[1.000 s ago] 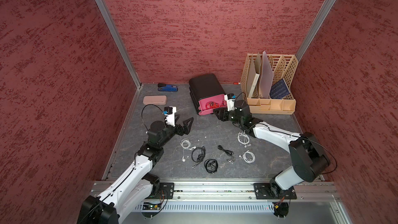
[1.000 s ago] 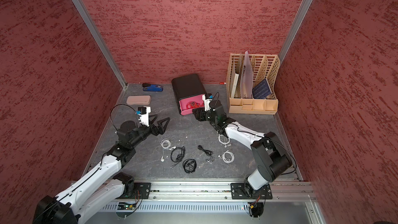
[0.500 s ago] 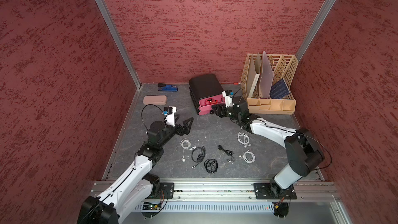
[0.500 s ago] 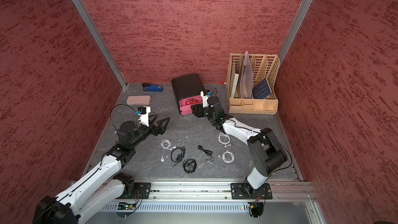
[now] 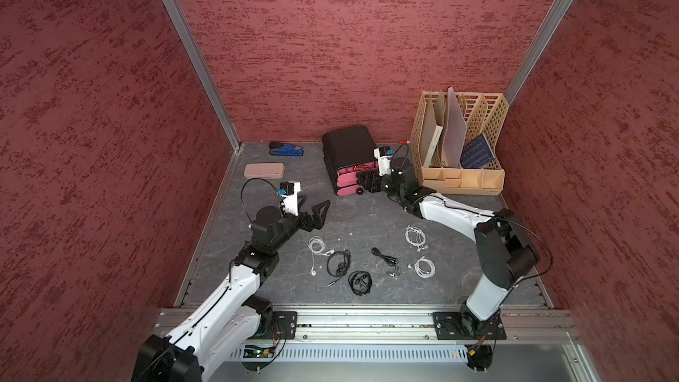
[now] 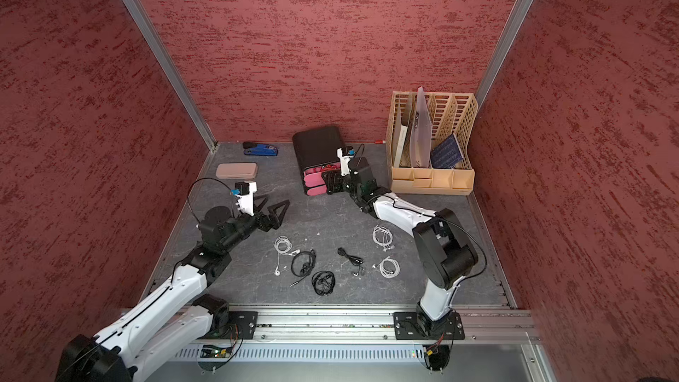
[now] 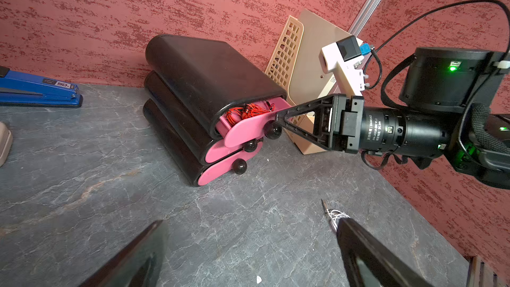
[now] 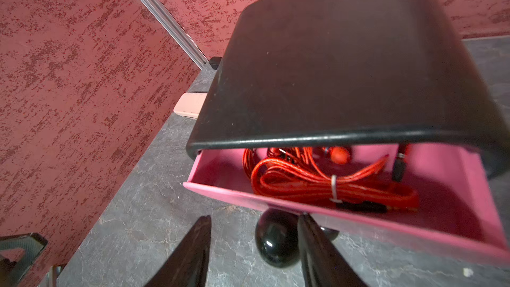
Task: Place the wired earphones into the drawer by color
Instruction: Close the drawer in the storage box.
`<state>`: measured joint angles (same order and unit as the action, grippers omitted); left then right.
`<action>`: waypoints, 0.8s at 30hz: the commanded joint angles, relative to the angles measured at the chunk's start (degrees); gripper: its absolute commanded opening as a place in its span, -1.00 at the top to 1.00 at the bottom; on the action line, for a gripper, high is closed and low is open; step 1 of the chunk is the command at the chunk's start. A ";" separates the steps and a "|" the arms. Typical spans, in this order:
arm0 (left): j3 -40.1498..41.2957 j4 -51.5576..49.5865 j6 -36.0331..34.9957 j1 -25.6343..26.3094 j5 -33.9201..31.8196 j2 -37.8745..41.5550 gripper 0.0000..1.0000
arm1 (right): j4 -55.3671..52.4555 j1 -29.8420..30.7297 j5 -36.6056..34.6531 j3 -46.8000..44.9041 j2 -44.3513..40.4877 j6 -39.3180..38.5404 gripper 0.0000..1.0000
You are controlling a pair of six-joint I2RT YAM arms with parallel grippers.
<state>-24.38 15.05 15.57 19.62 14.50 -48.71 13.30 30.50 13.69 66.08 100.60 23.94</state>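
Observation:
The drawer cabinet (image 5: 347, 146) (image 6: 318, 145) is black with three pink drawers and stands at the back. Its top drawer (image 8: 220, 172) is partly out and holds red wired earphones (image 8: 317, 180) (image 7: 245, 111). My right gripper (image 8: 255, 216) (image 5: 363, 181) is open at that drawer's front. The round black knob (image 8: 276, 241) sits between its fingers, close to one of them. Three white coils (image 5: 316, 245) (image 5: 415, 235) (image 5: 424, 267) and three black coils (image 5: 338, 262) (image 5: 360, 282) (image 5: 384, 257) lie on the grey table. My left gripper (image 5: 315, 202) (image 7: 251, 220) hangs wide open and holds nothing, left of the coils.
A beige lattice file rack (image 5: 461, 178) stands right of the cabinet, close behind my right arm. A blue stapler (image 5: 286, 149) and a pale pink case (image 5: 264, 170) lie at the back left. Red walls enclose three sides.
My right gripper has moved toward the cabinet, and the top drawer has slid partly back in. The left arm has stayed still.

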 commanded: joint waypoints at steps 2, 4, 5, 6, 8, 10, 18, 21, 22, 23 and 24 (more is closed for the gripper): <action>0.74 1.65 -1.19 -0.32 -0.36 0.78 -1.00 | 0.45 -0.29 0.10 3.05 1.86 -0.98 -0.09; 0.74 1.72 -1.20 -0.33 -0.42 0.74 -0.99 | 0.50 -0.35 0.19 3.81 2.66 -0.96 -0.10; 0.83 1.74 -1.13 -0.28 -0.40 0.74 -0.99 | 0.43 -0.42 0.18 4.17 3.04 -1.00 -0.10; 0.83 1.79 -1.10 -0.26 -0.33 0.75 -0.99 | 0.56 -0.49 0.19 4.51 3.42 -1.00 -0.09; 0.83 1.81 -1.08 -0.28 -0.35 0.75 -1.00 | 0.75 -0.58 0.28 4.92 3.93 -1.01 -0.10; 0.91 1.82 -1.12 -0.28 -0.41 0.77 -1.00 | 0.90 -0.70 0.33 5.28 4.25 -1.00 -0.10; 0.91 1.78 -1.16 -0.33 -0.61 0.95 -0.99 | 0.99 -1.30 0.14 6.48 5.01 -1.09 -0.11; 0.91 1.74 -1.19 -0.30 -0.62 1.01 -0.99 | 0.95 -1.57 0.02 6.98 5.19 -1.33 -0.11; 0.91 1.74 -1.17 -0.32 -0.62 1.00 -0.99 | 0.85 -1.67 0.09 7.19 5.29 -1.32 -0.11; 0.98 1.67 -1.21 -0.29 -0.61 0.98 -0.99 | 0.85 -1.74 0.11 7.30 5.39 -1.27 -0.11; 1.00 1.74 -1.20 -0.28 -0.67 0.97 -1.00 | 0.83 -1.76 0.11 7.39 5.34 -1.36 -0.11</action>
<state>-24.16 15.07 15.57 19.62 14.37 -48.62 13.47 29.26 13.74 70.94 105.14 23.51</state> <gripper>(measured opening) 0.997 0.556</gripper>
